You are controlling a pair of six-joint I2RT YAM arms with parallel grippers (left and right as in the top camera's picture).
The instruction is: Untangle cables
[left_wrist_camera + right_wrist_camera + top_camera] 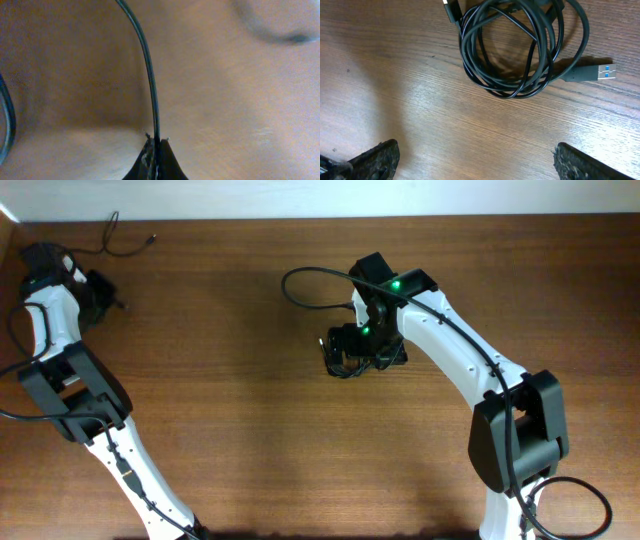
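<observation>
Black cable (150,75) is pinched in the closed jaws of the left gripper (157,150) at the far left corner of the table (230,430). The right gripper (477,162) hangs with jaws spread wide over the coiled bundle (520,50) mid-table.

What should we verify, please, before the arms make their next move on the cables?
1. The left gripper is shut on a thin cable: ok.
2. The right gripper is open: ok.
3. The coiled bundle is between its fingers: not ok, it lies ahead of them.
4. The USB plug sticks clear of the coil: ok.
5. Bundle is knotted or only looped: cannot tell.
</observation>
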